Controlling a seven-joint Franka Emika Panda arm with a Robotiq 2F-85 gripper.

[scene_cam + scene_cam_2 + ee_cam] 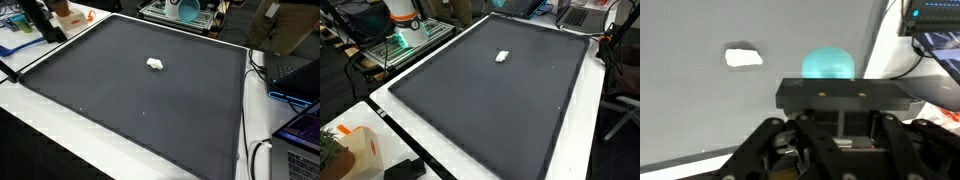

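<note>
Hangs clear of the dark mat (130,100), out of frame in both exterior views, with the gripper (840,140) showing only black housing and linkages in the wrist view and the fingertips cut off; pinches the teal scoop. Finds the small white crumpled lump (155,64) lying alone near the middle of the mat's far half, toward the teal-lit robot base (190,10), well apart from every mat edge and from the gripper. Probably sits there, away from the clutter around the white table (40,130), so as to stay open on every side.
</note>
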